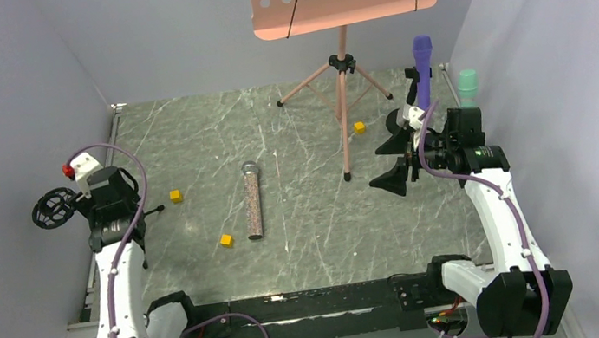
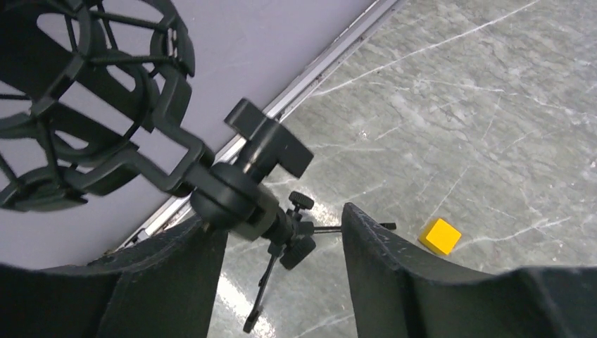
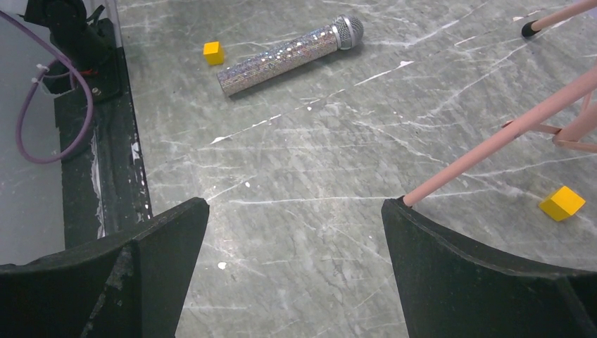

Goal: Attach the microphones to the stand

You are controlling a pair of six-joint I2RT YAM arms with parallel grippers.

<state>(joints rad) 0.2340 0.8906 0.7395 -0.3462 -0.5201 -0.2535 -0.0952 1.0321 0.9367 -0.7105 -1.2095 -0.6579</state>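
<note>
The glittery pinkish-brown microphone (image 1: 253,199) with its silver mesh head lies flat mid-table; it also shows in the right wrist view (image 3: 288,53). The purple microphone (image 1: 423,65) stands upright in a black holder at the right. The mint-green microphone (image 1: 467,86) stands upright behind my right arm; its base is hidden. A black tripod stand with an empty shock-mount ring (image 1: 53,208) is at the far left. In the left wrist view its neck (image 2: 239,201) sits between my left gripper's (image 2: 281,222) open fingers. My right gripper (image 3: 296,204) is open and empty above bare table.
A pink music stand (image 1: 341,67) on a tripod stands at the back centre; one pink leg (image 3: 493,141) runs by my right fingertip. Small yellow cubes (image 1: 176,196) (image 1: 226,241) (image 1: 359,127) lie scattered. Grey walls close in left and right.
</note>
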